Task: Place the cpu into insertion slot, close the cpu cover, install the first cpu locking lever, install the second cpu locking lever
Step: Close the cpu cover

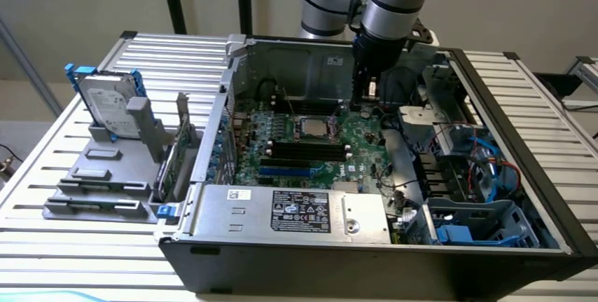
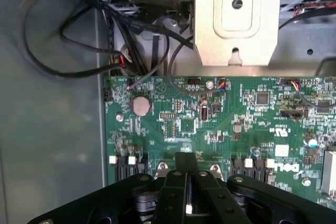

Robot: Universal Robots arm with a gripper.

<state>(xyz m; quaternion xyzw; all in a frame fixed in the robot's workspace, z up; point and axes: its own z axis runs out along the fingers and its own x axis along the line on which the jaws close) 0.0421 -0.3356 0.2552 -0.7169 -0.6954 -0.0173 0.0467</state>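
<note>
The claw (image 1: 371,101), closed and empty, hangs just beside the insertion slot (image 1: 300,129), on the exterior view's right. The cpu (image 1: 315,127) seems seated there. Probably a closing or locking step is in hand, calling for a gentle, exact push.

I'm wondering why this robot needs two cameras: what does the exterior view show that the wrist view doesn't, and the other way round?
Exterior view: the whole open computer case, the hard drive in a grey stand at the exterior view's left, the insertion slot with silver in its middle, and the arm above. Wrist view: a close look at a round silver battery and looping black cables. Both: the green circuit board and the gripper, shut, low over it.
</note>
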